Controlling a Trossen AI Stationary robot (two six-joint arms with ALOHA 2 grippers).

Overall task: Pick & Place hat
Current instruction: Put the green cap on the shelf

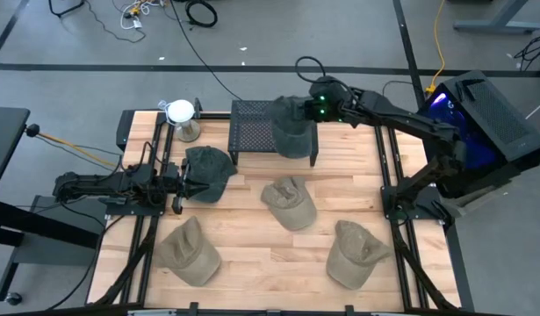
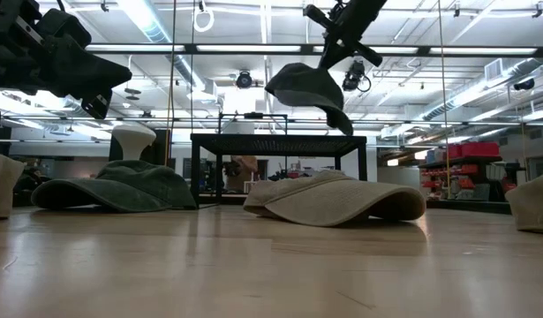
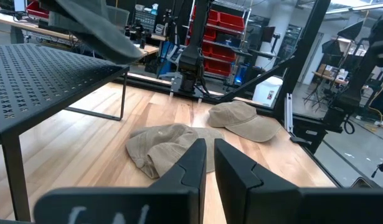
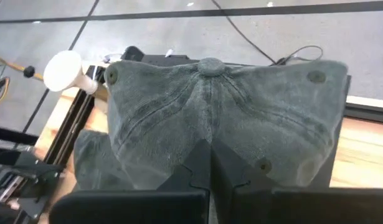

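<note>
A dark green hat [image 1: 293,133] hangs from my right gripper [image 4: 210,167], which is shut on it above the black perforated rack [image 1: 252,132]. In the low view this hat [image 2: 308,88] hangs clear over the rack top [image 2: 280,140]. A second dark green hat [image 1: 208,172] lies brim-down on the table by my left gripper [image 1: 177,184]. That gripper is shut, raised above the table [image 2: 64,57], and touches nothing. Three tan hats [image 1: 289,202] [image 1: 189,250] [image 1: 353,253] lie on the wood. My right gripper pinches the dark hat's crown cloth [image 4: 207,140] between its two fingers, a little below the top button [image 4: 211,65]. In the low view the fingers come from above, slanting down. The hat is lifted clear, tilted, its brim [image 2: 340,117] drooping toward the rack.
A white lamp-like object [image 1: 180,112] stands at the rack's left end. Black frame rails [image 1: 388,175] run along both table sides. The nearest tan hat [image 3: 169,146] lies in front of my left gripper [image 3: 208,163], with bare wood between the hats.
</note>
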